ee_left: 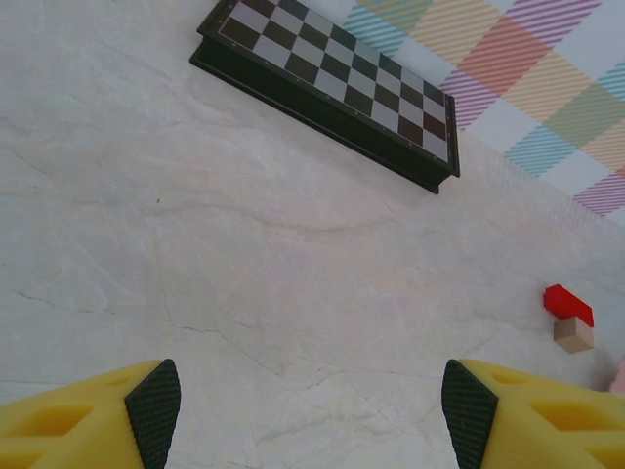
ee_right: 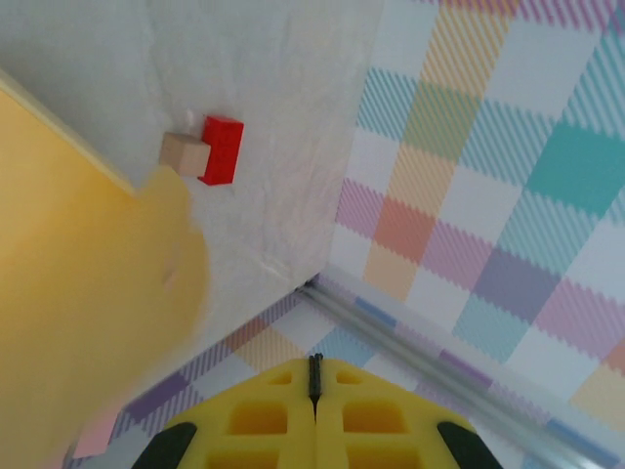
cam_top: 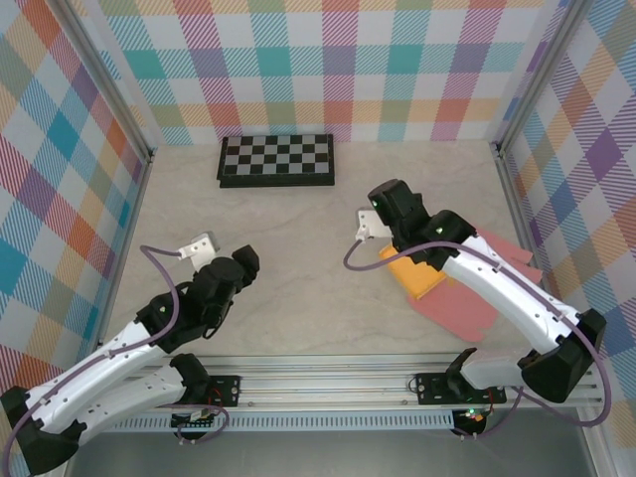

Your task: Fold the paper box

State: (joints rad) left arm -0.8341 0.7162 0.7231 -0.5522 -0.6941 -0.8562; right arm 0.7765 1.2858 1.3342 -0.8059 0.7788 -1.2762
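1. Table: pale marbled top, with checked walls on the left, far and right sides.
2. Paper box: lies on the right side of the table, toward the near edge. It is mostly flat, a pink sheet spread out, and partly under the right arm in the top view.
3. Orange panel: sits at the left edge of the pink sheet, just near of the right wrist. From the right wrist view the same paper shows as a broad yellow-orange surface along the left; I cannot tell how far it is folded.
4. Right gripper: yellow fingers pressed flat together, with only a thin seam between them and nothing pinched there. It is next to the orange panel, and I cannot tell whether it touches it.
5. Left gripper: jaws spread wide and empty, with black pads at either side of the frame and bare table between them. It is on the left side of the table, well apart from the box.
6. Chessboard: closed and flat against the far wall, left of centre.
7. Red block and tan block: touching each other on the table, the tan one just beside the paper's edge. Both also show from the left wrist, far to the right.
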